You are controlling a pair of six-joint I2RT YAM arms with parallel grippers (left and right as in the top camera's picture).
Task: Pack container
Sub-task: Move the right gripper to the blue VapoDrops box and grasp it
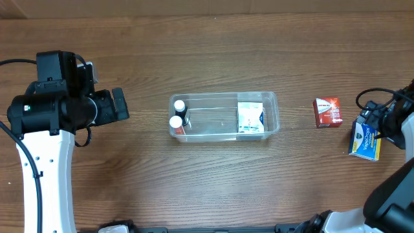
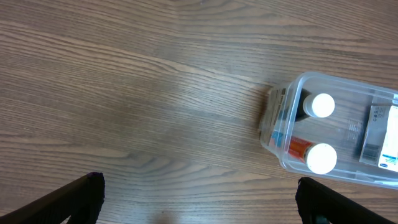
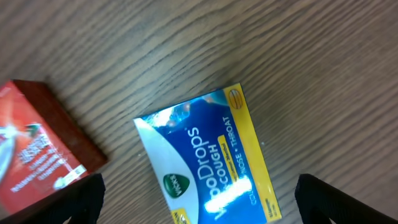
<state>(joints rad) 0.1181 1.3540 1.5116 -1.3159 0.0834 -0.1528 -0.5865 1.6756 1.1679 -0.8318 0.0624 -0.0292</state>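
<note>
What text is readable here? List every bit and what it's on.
"poDrops", "COUGH", "NOSE • THROAT" on the blue box, partly lost in glare.
Blurred print on the red box.
Too small to read: white box and bottles in the container.

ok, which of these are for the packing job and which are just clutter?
Job:
- container
- white-capped bottles and white box, already inside it
- red box and VapoDrops box, both out on the table by the right arm

Lying about:
- only the black cables of both arms; they are part of the rig, not for packing
</note>
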